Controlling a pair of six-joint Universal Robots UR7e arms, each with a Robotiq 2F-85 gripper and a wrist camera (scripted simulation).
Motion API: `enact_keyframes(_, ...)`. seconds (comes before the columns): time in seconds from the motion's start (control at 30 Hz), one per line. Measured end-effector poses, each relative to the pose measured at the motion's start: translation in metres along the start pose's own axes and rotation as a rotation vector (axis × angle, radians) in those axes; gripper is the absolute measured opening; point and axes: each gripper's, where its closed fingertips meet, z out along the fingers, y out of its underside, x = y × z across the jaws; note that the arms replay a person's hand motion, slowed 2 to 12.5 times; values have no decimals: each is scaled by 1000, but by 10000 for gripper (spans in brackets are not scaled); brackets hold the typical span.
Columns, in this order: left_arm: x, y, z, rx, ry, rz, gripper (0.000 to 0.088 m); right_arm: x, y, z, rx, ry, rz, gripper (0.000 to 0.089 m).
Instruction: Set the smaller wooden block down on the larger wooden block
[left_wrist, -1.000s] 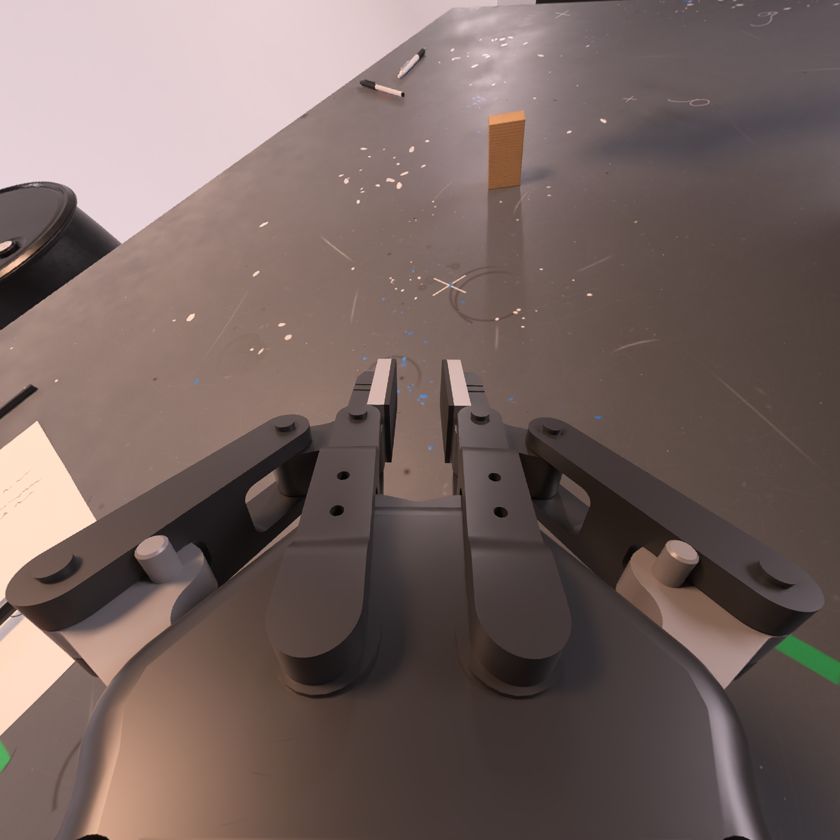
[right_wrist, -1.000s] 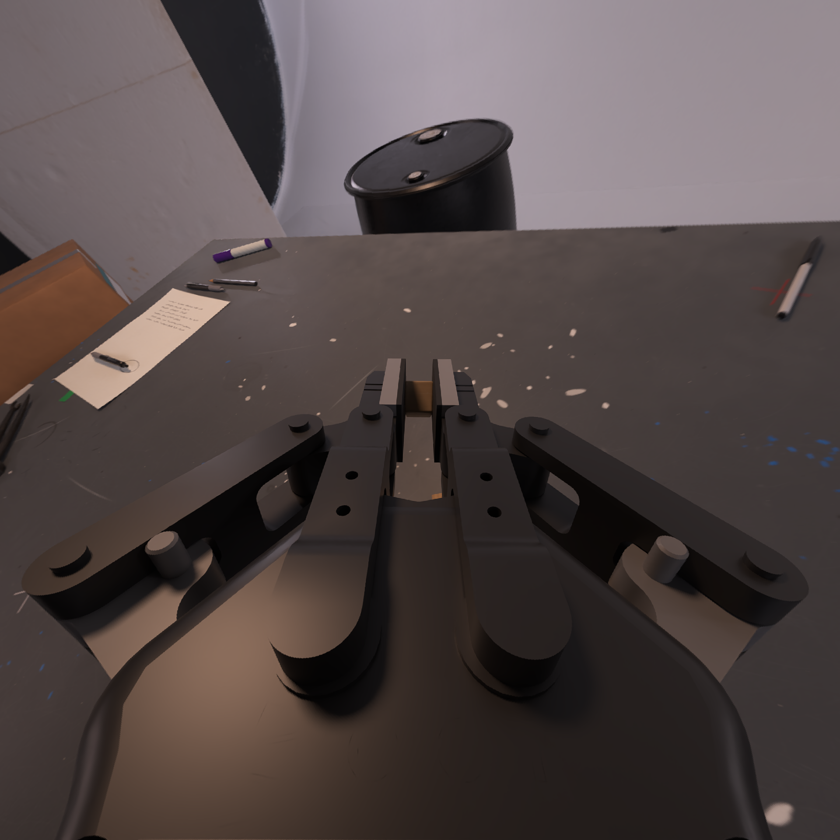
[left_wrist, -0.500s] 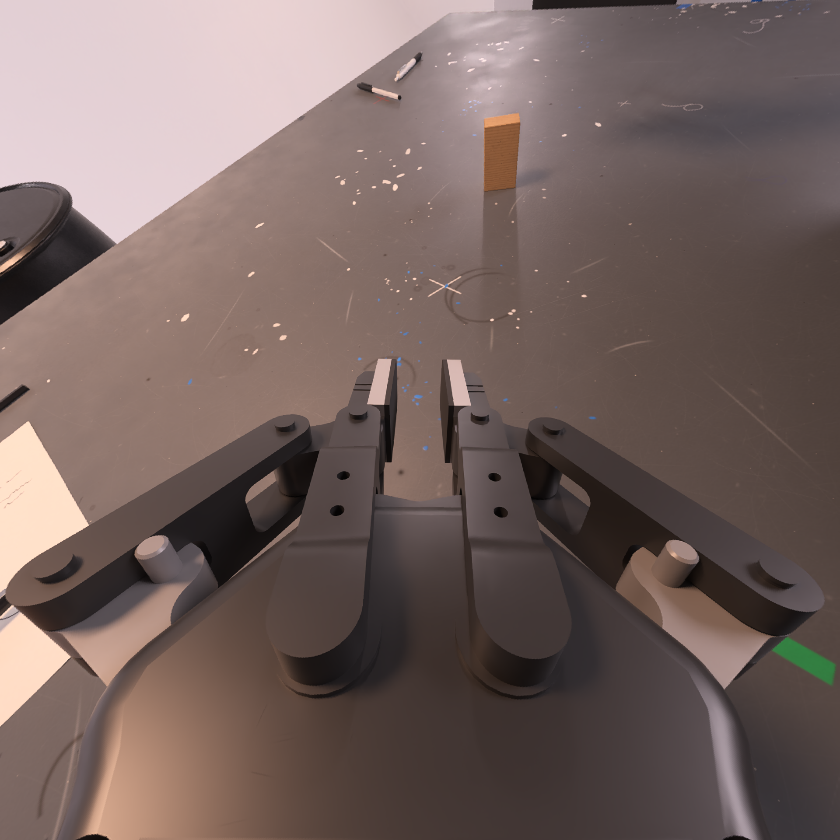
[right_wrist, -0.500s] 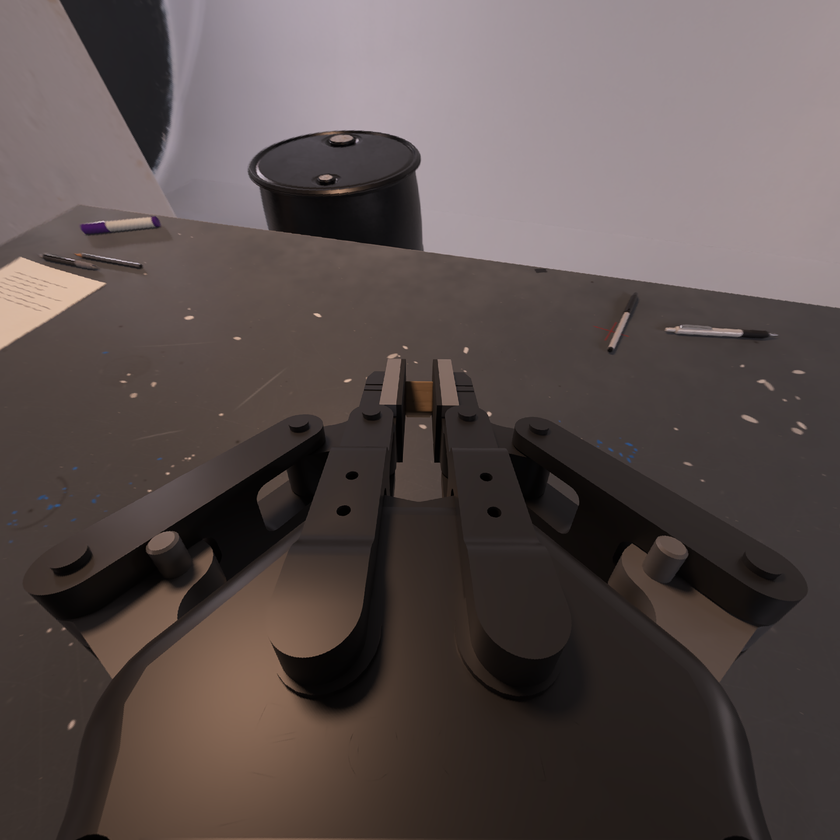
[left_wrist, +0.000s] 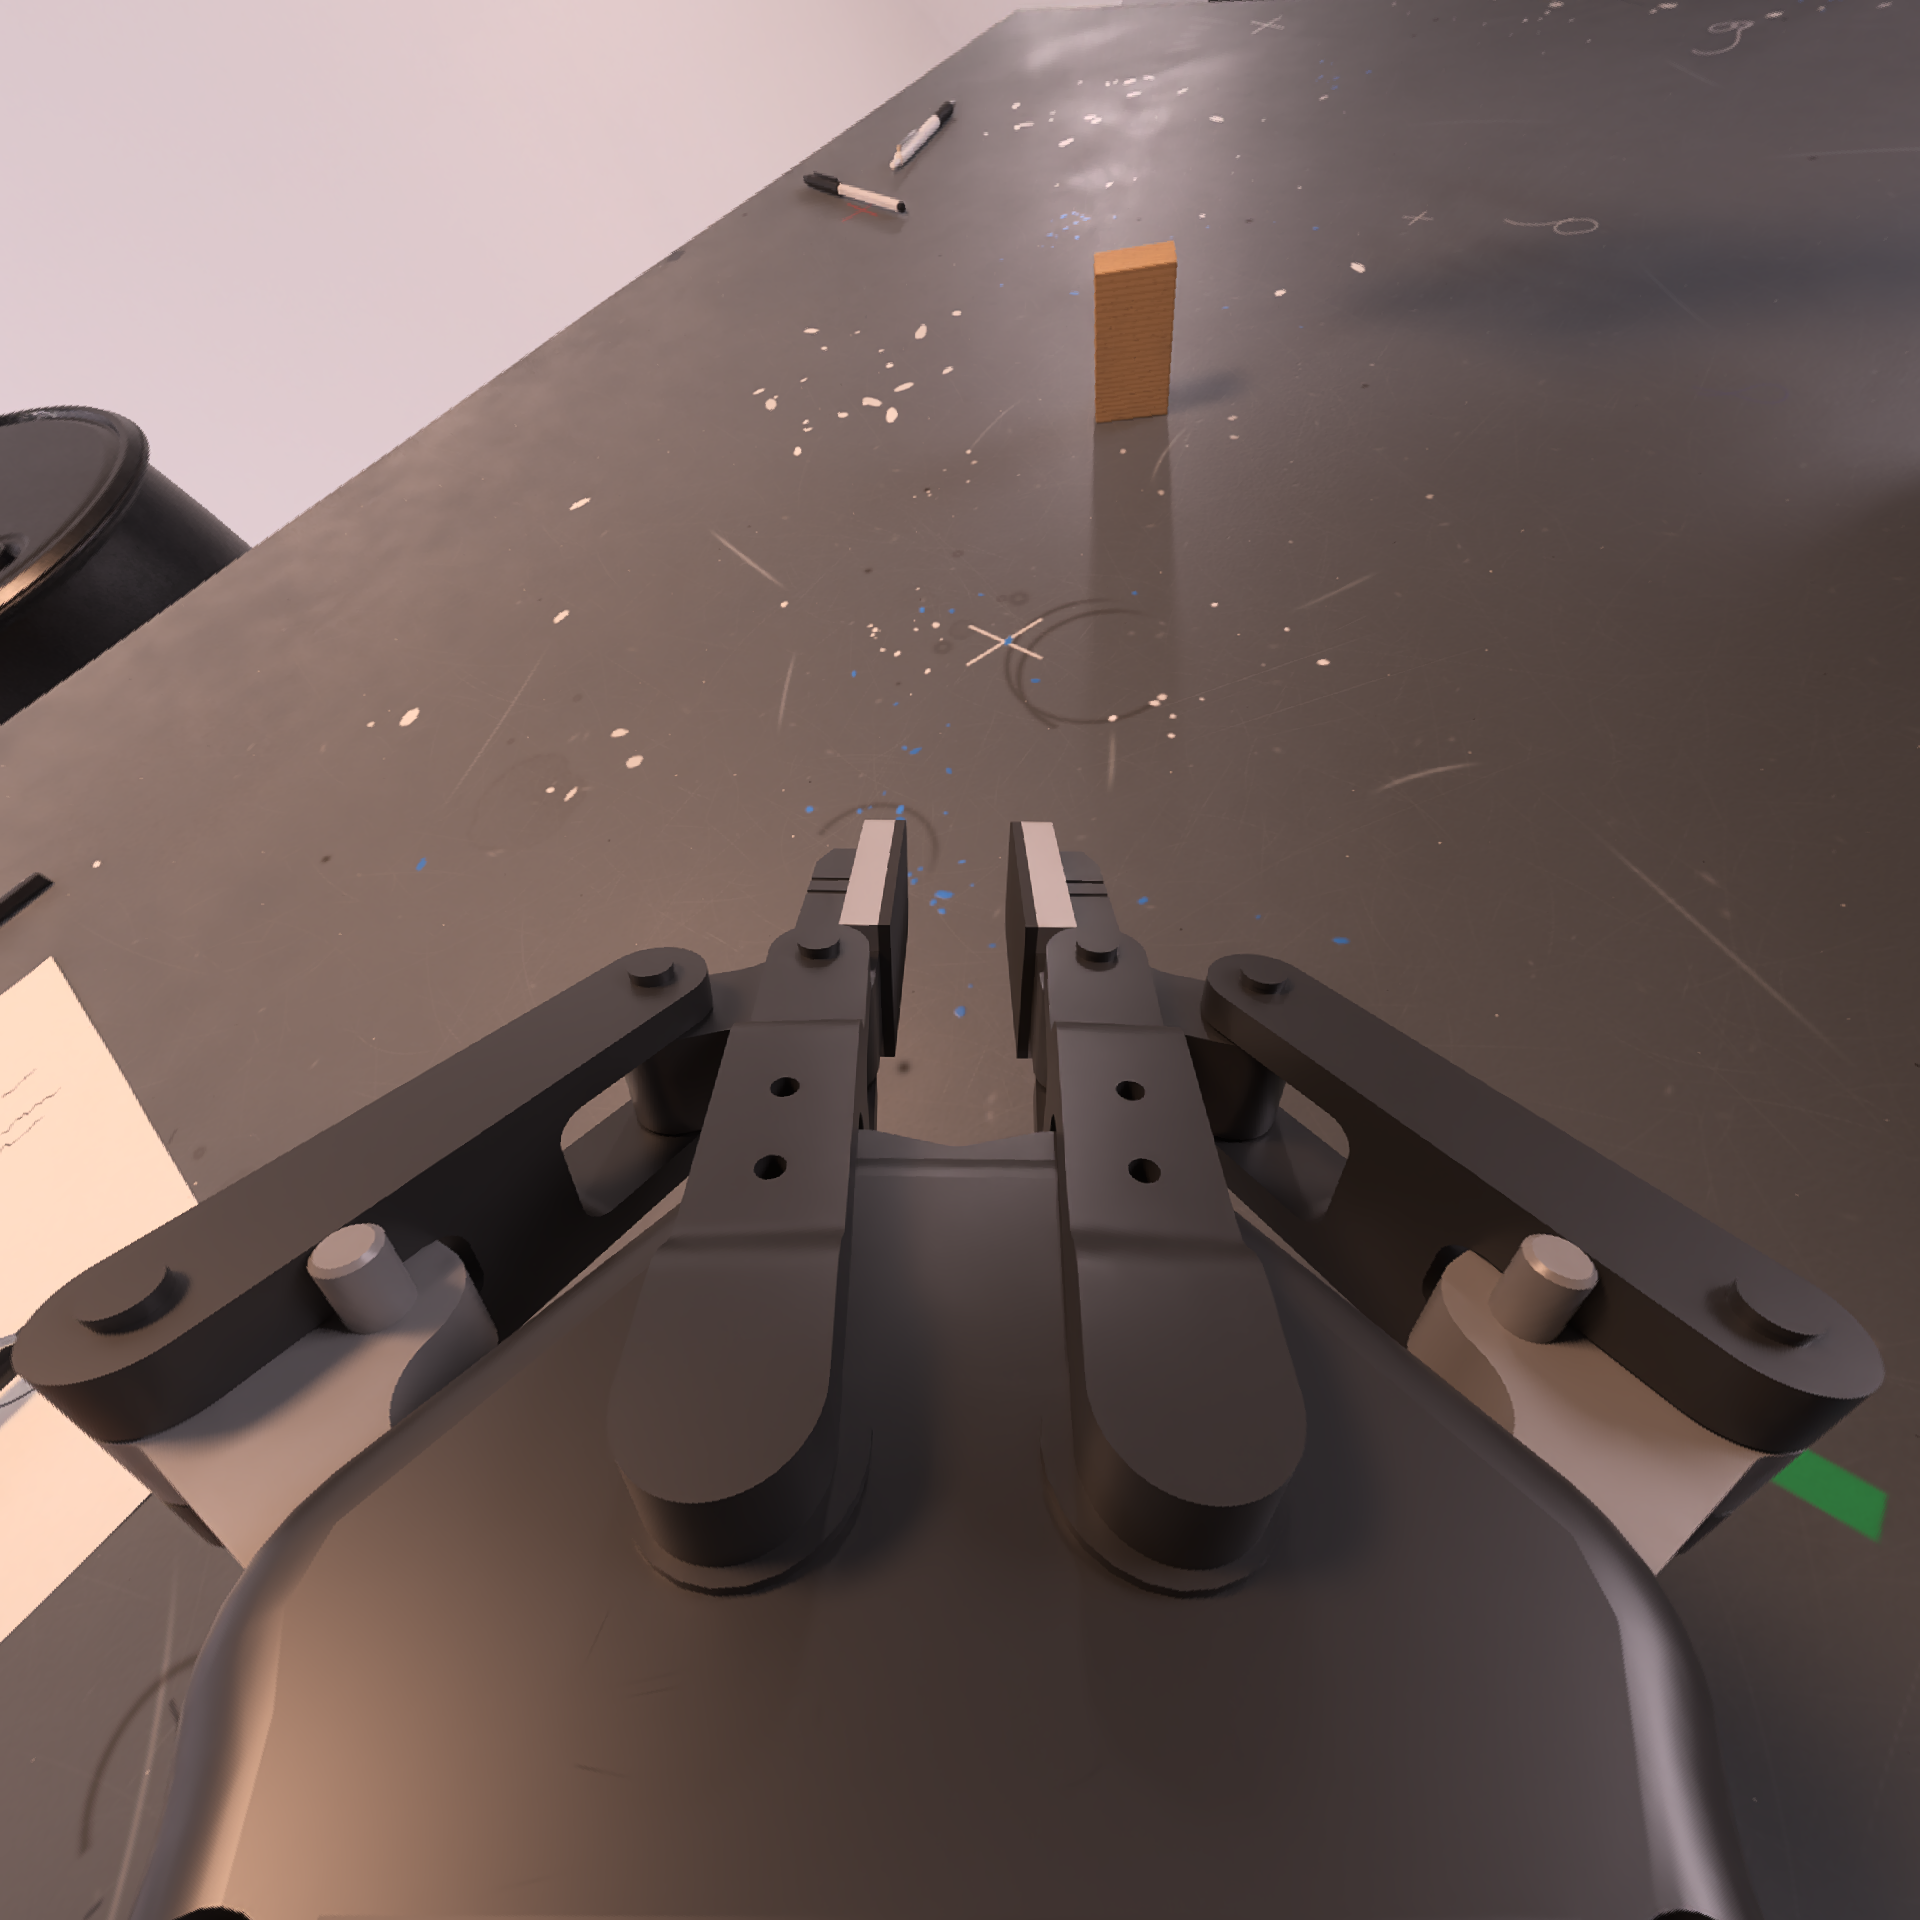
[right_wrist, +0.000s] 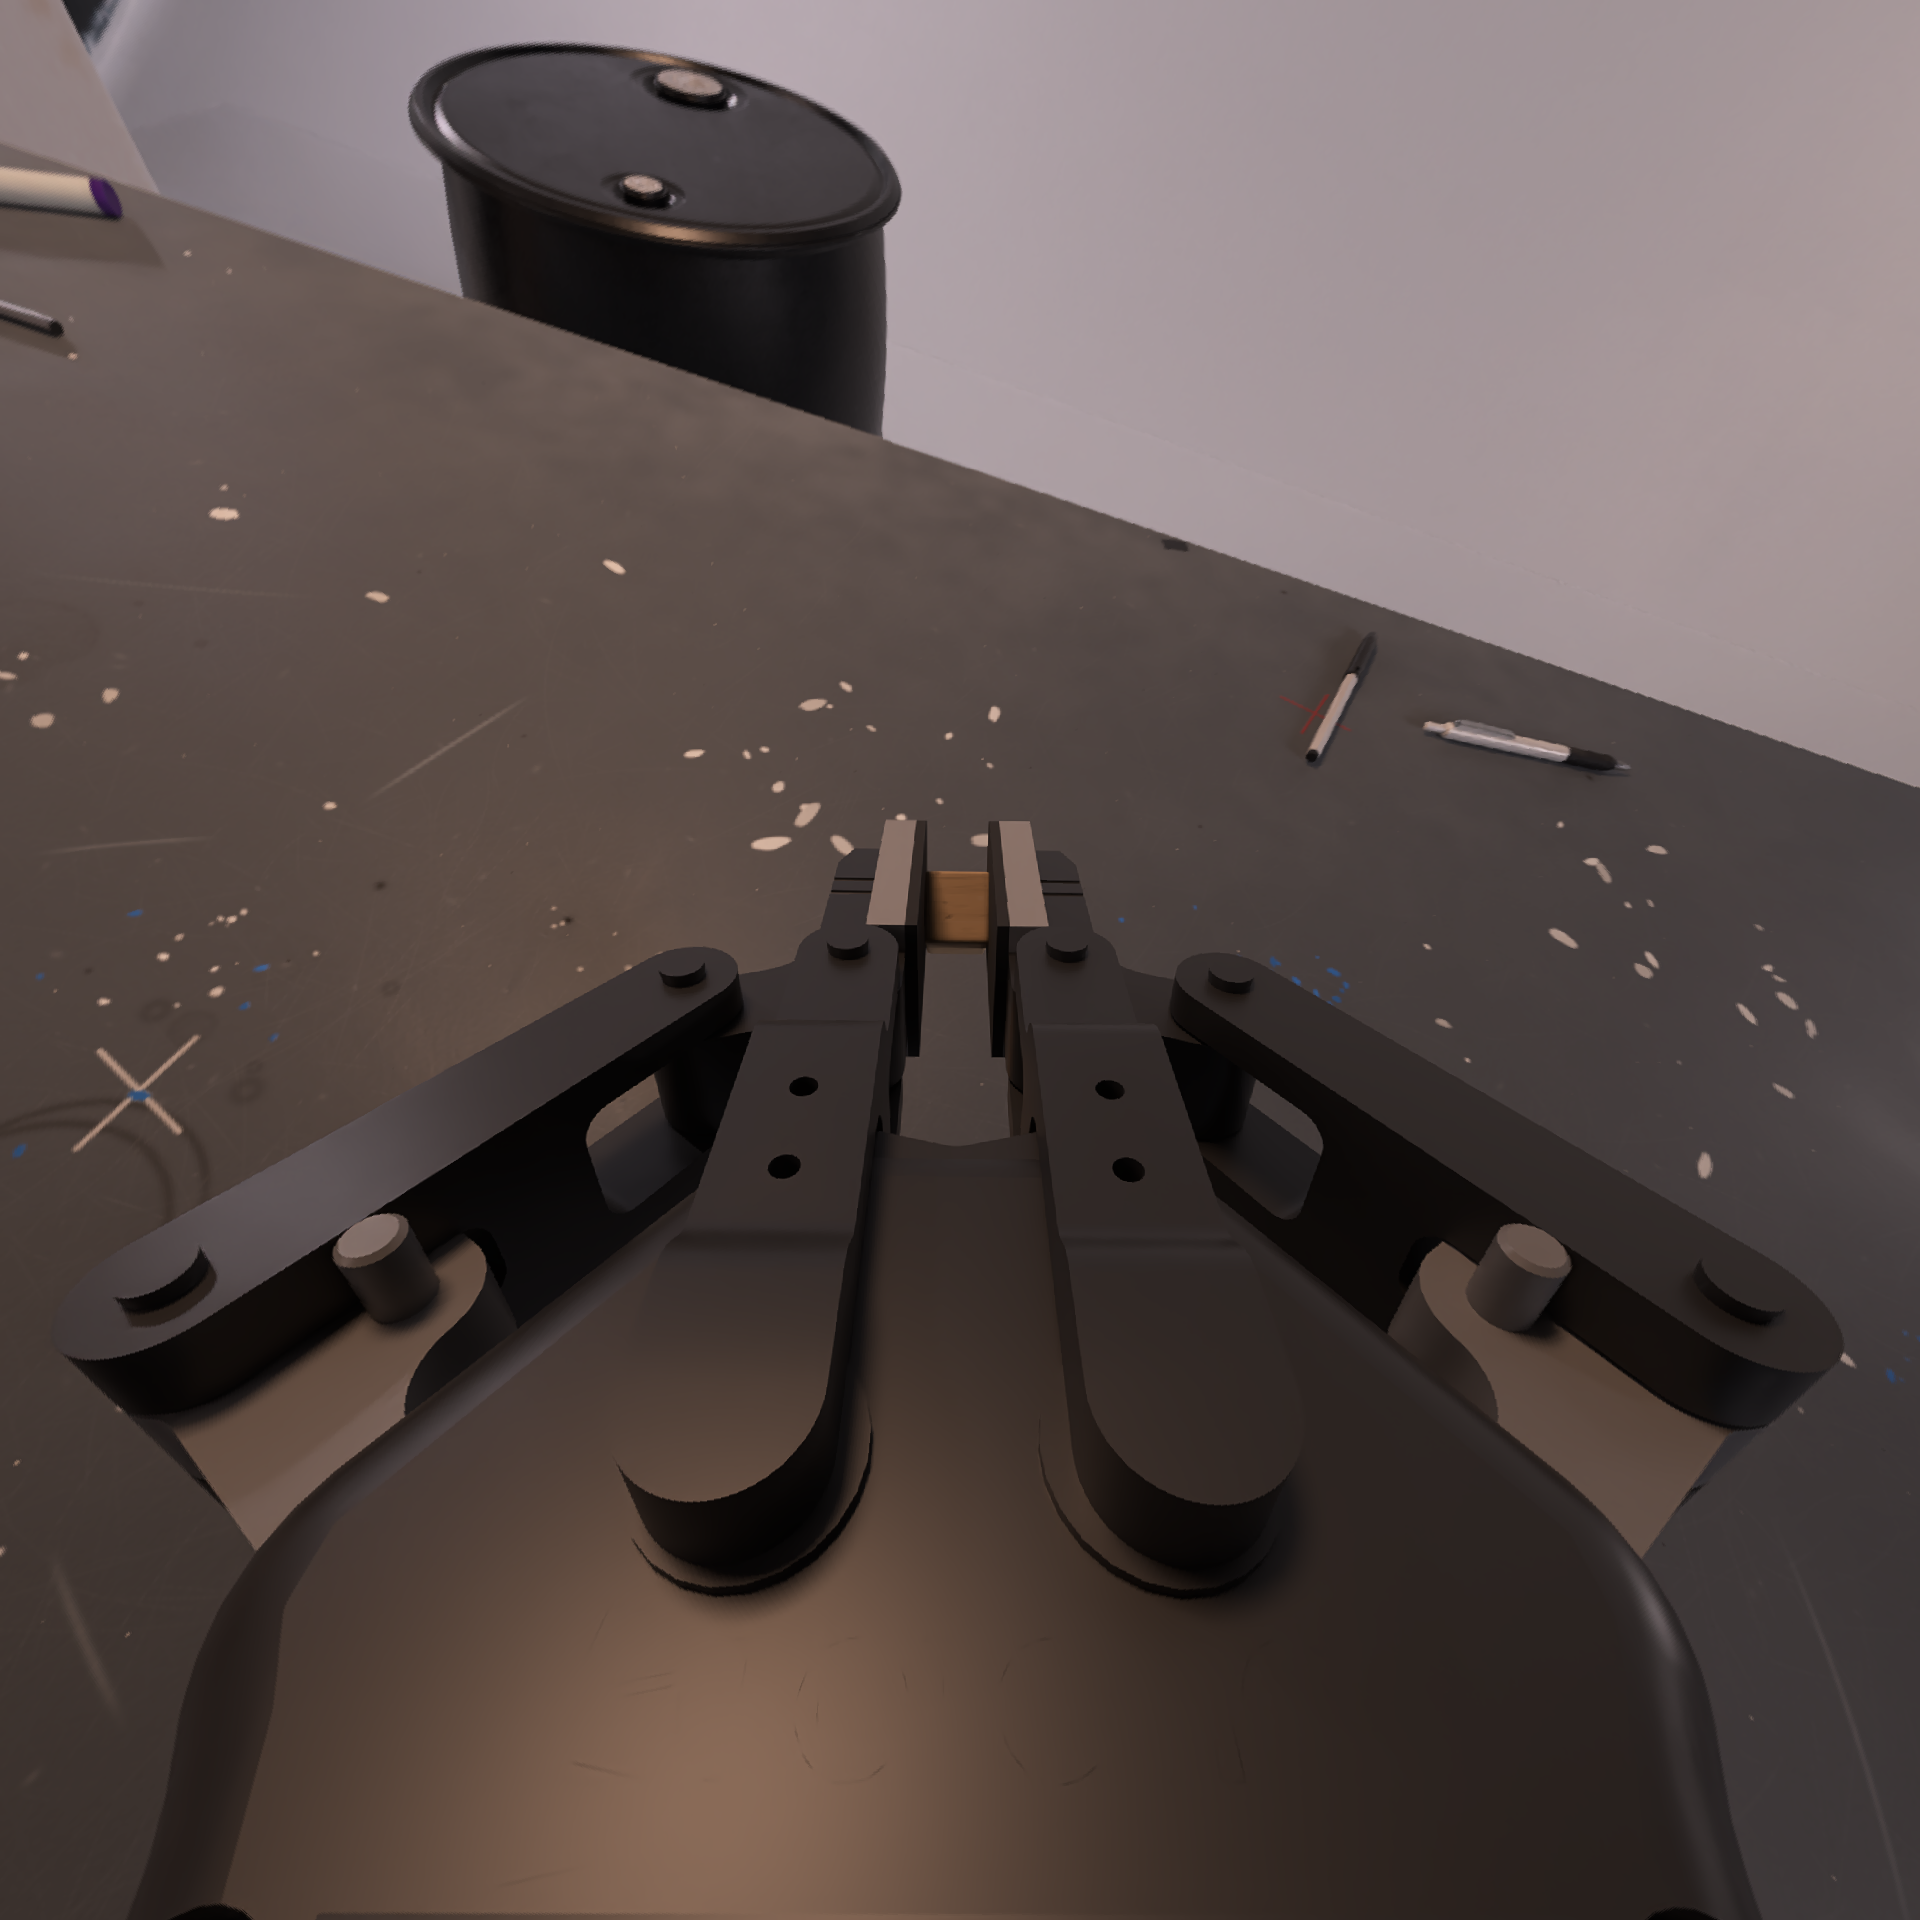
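The dark, paint-flecked table (left_wrist: 1455, 935) carries an upright wooden block (left_wrist: 1134, 332), two markers (left_wrist: 854, 194) near its far edge, and a paper sheet (left_wrist: 62, 1226).

Upright larger wooden block (left_wrist: 1134, 332) alone on table (left_wrist: 1455, 623), open room around, pens (left_wrist: 854, 194) far off
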Motion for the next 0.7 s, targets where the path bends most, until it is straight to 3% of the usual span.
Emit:
enact_keyframes(0.2,0,-1,-1,5,-3,-2,174,-17,12,13,-48,-39,-16,104)
enact_keyframes(0.47,1,1,0,-1,-2,0,175,-44,31,31,-107,-144,11,103)
enact_keyframes(0.7,0,2,0,-1,0,-2,175,-56,60,44,-217,-191,-12,103)
